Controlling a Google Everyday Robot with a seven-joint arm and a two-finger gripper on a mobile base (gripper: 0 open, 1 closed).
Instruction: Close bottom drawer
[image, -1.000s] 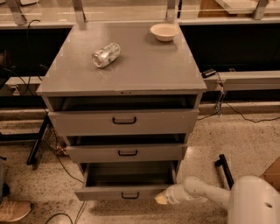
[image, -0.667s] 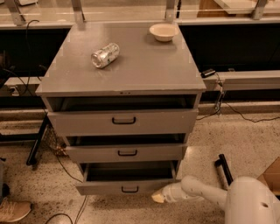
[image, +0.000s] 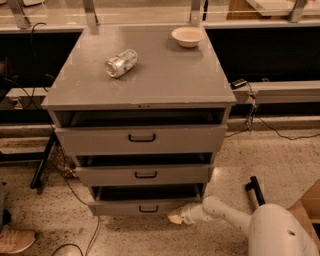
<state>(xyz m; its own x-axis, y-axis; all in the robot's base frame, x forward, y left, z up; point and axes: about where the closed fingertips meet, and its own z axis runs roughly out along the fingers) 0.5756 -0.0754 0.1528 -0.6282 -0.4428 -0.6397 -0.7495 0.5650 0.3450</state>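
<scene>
Open speckled floor (image: 55, 225) is seen in front of the grey metal bottom drawer (image: 120, 207) (the lowest and narrowest-fronted of three). It is drawn out a little from the grey metal cabinet (image: 145, 85), with a dark gap above its panel. The pale end effector (image: 176, 218) is placed at the panel's lower right corner; it is shut, but whether contact is made cannot be told. The white robot arm (image: 225, 214) is cut off at the frame's lower right. One small black bar handle (image: 148, 208) is centred on the panel.

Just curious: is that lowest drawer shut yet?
Not yet: the bottom drawer sticks out, dark gap above; the pincer sits at its right front corner.
</scene>
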